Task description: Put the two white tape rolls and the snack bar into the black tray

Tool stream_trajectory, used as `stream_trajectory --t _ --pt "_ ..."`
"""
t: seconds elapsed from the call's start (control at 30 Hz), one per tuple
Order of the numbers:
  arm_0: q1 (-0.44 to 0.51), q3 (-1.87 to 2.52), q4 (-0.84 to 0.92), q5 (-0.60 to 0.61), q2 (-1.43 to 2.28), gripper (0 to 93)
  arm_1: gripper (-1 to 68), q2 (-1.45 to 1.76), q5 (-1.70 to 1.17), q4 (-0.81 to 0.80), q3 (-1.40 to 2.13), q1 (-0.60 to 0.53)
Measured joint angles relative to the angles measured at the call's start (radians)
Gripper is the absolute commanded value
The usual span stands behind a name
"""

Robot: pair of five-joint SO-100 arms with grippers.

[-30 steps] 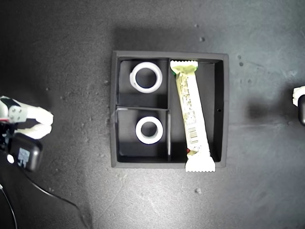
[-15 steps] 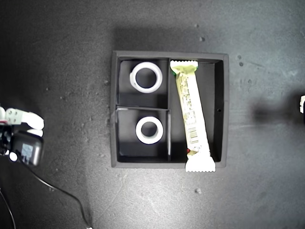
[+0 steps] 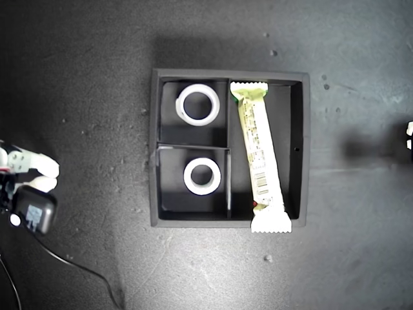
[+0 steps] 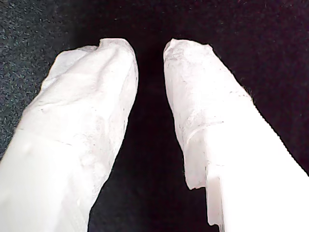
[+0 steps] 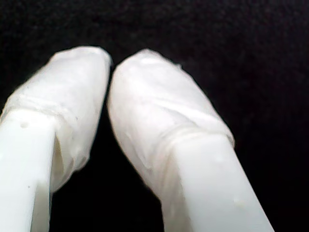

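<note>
So the dark bench [image 3: 77,64] is mostly bare, with the black tray [image 3: 306,142] sitting about in the middle of the exterior view. The snack bar [image 3: 259,155] lies in the long compartment, a bit slanted, and its lower crimped end pokes over the tray's near wall. One white tape roll [image 3: 198,104] is in the upper small compartment and the other white tape roll [image 3: 202,176] is in the lower small one, both lying flat.

An arm [image 3: 29,187] sits at the exterior view's left edge, well apart from the tray, and a sliver of another shows at the right edge. Can't tell from the wrist views which is which.

My first end effector [image 4: 149,63] has its white-wrapped fingers [image 4: 87,121] parted with a clear gap, nothing between them, just dark bench behind. My second end effector [image 5: 110,67] is pinched together, tips touching or nearly, and empty too.
</note>
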Motion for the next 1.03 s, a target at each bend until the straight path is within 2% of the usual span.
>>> stream_trajectory --t 0.33,1.03 --pt "0.0 0.0 0.0 0.213 0.0 0.2 3.9 0.0 -0.002 0.0 0.0 0.003" --pt "0.0 0.0 0.0 0.232 0.0 0.2 3.9 0.0 -0.002 0.0 0.003 0.003"
